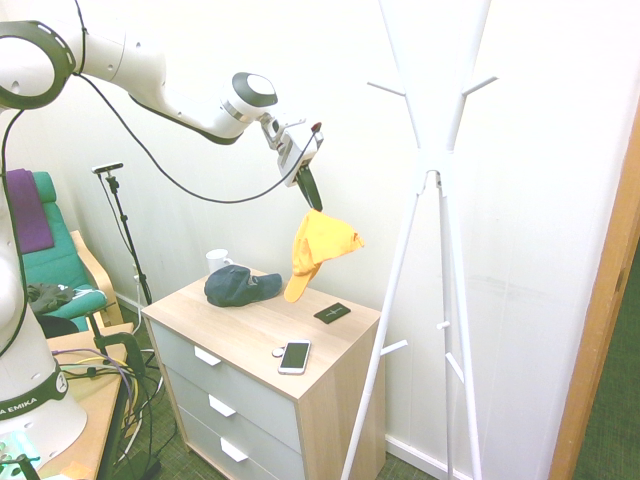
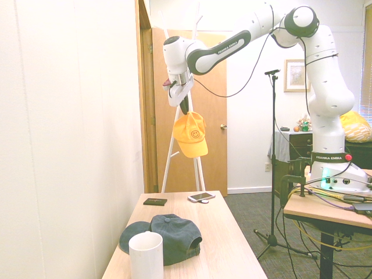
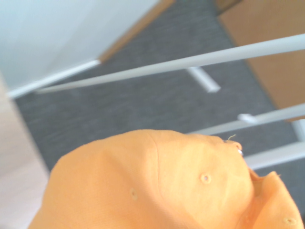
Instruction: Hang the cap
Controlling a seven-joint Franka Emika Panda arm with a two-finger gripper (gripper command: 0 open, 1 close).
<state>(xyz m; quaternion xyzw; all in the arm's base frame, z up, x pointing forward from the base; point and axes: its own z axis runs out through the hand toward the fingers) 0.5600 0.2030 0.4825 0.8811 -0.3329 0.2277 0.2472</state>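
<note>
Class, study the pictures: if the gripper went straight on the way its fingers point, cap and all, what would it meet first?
Probably the white coat rack: the gripper, holding the yellow cap, points down at a slant toward it. Depth is unclear; it might pass between the legs.

The dresser [image 1: 250, 325] bears a navy cap [image 1: 236, 286], a white mug [image 2: 146, 256] just beside it, a dark wallet [image 1: 332, 313], and a phone [image 1: 294, 357] lying screen up. A small round thing [image 1: 279, 352] lies right by the phone. The dresser's top is pale wood.
</note>
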